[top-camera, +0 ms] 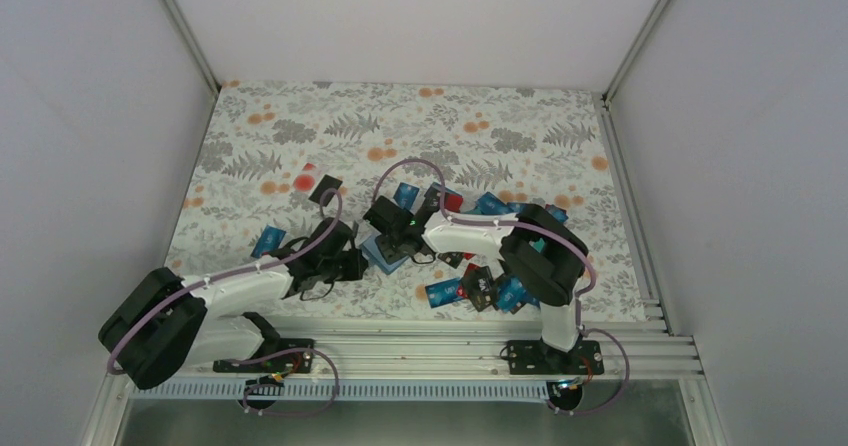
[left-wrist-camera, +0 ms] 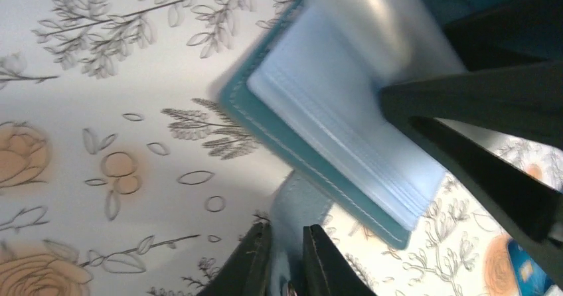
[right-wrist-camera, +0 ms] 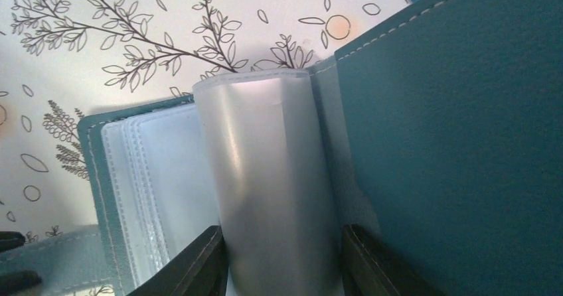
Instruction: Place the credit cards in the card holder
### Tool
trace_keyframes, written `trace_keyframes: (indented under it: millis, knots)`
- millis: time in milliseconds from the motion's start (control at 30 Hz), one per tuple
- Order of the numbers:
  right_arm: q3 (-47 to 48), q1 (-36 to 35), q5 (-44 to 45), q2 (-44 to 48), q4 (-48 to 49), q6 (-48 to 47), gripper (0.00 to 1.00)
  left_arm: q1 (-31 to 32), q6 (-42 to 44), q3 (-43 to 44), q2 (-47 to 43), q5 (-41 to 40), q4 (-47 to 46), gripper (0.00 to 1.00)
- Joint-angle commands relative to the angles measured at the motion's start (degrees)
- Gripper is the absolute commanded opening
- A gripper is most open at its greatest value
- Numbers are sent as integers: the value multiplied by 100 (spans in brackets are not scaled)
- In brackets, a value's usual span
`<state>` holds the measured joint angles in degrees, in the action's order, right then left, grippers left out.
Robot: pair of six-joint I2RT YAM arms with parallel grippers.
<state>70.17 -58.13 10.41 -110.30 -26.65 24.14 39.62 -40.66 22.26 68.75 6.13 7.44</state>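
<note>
Between the right jaws bulges the card holder [right-wrist-camera: 458,143] sleeve [right-wrist-camera: 279,190].

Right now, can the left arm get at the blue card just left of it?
Probably not yet. The blue card lies bare and close by, but the left gripper is pinched on a strap of the wallet; it would have to let go first.

A cloth [top-camera: 300,136] printed with grey ferns and orange blossoms lies spread flat. White walls [top-camera: 90,116] enclose it on three sides, with metal struts [top-camera: 180,21] at the far corners and a ribbed metal rail [top-camera: 420,351] along the near edge. Up close, the print shows line-drawn sprigs [right-wrist-camera: 133,50].
</note>
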Motion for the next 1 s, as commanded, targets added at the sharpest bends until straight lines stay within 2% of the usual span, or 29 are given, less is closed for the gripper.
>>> trace_keyframes:
  millis: [0, 300, 633, 833, 967]
  knots:
    - [5, 144, 75, 166, -152, 55, 44, 93, -26, 92, 48, -541, 96, 5]
    - [-104, 515, 372, 308, -235, -95, 47, 116, -61, 167, -330, -919, 519, 2]
    - [-246, 744, 301, 495, -161, -130, 57, 117, -3, 227, -245, -994, 681, 2]
    - [-361, 876, 372, 476, -153, -135, 58, 117, 37, 340, -242, -1239, 976, 2]
    - [-592, 897, 62, 457, 31, -145, 57, 117, 56, 450, -195, -1492, 1164, 2]
